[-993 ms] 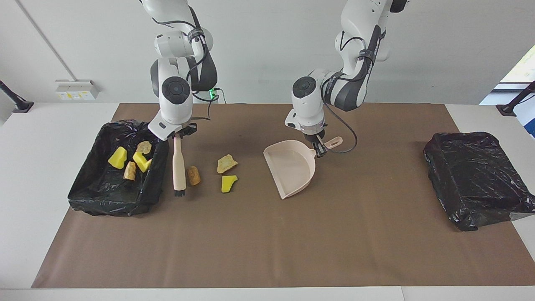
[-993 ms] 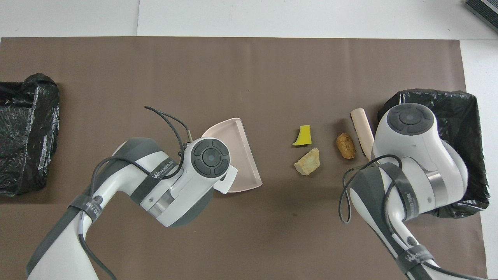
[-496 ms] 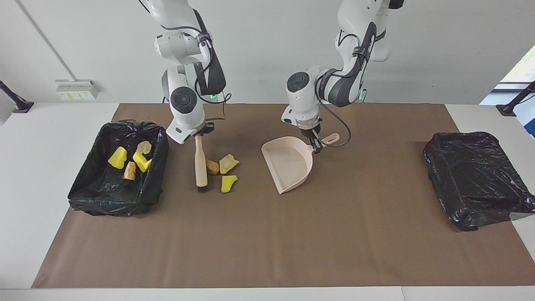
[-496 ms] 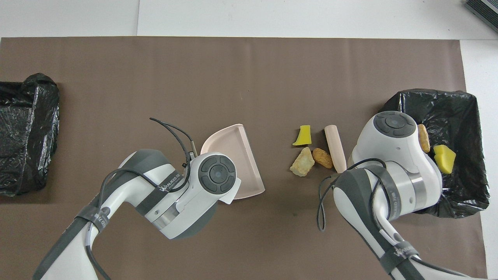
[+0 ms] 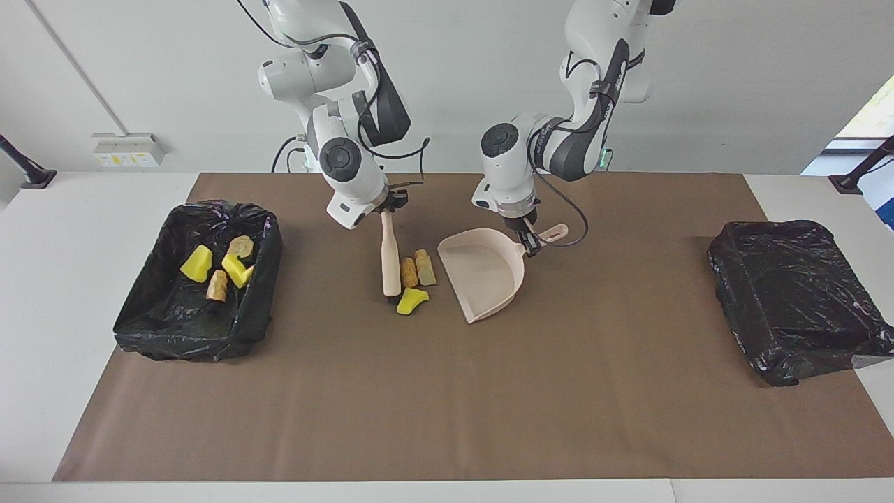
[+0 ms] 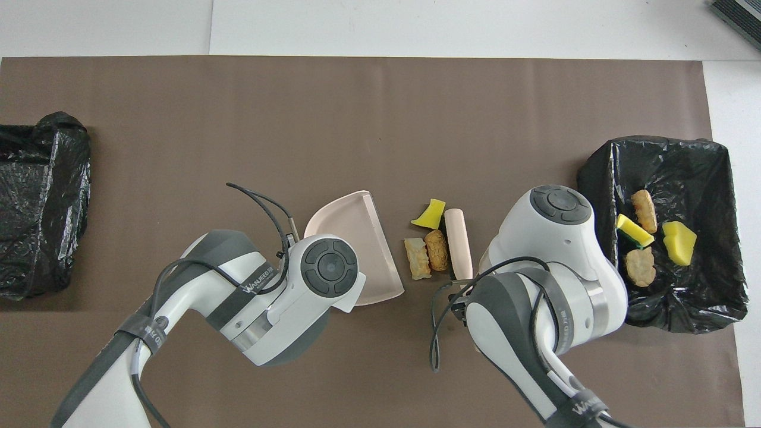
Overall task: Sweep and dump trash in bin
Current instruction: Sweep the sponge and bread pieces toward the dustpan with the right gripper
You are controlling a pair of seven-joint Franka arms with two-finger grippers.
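My right gripper (image 5: 385, 209) is shut on the top of a pale-handled brush (image 5: 390, 255) (image 6: 458, 241), whose dark bristles touch the brown mat. Three scraps of trash lie against the brush: a brown piece (image 5: 409, 272) (image 6: 437, 258), a beige piece (image 5: 425, 267) (image 6: 417, 266), and a yellow-green sponge chunk (image 5: 412, 300) (image 6: 431, 214) by the bristles. They sit just short of the open edge of the pink dustpan (image 5: 484, 272) (image 6: 351, 238). My left gripper (image 5: 529, 244) is shut on the dustpan's handle. Both grippers are hidden under their wrists in the overhead view.
A black-lined bin (image 5: 188, 342) (image 6: 660, 148) at the right arm's end of the table holds several yellow and tan scraps. A second black-lined bin (image 5: 796, 300) (image 6: 35, 202) stands at the left arm's end. The brown mat covers most of the table.
My right arm has swept the brush toward the dustpan, pushing the three scraps together up to its open edge. The left gripper and dustpan have barely shifted.
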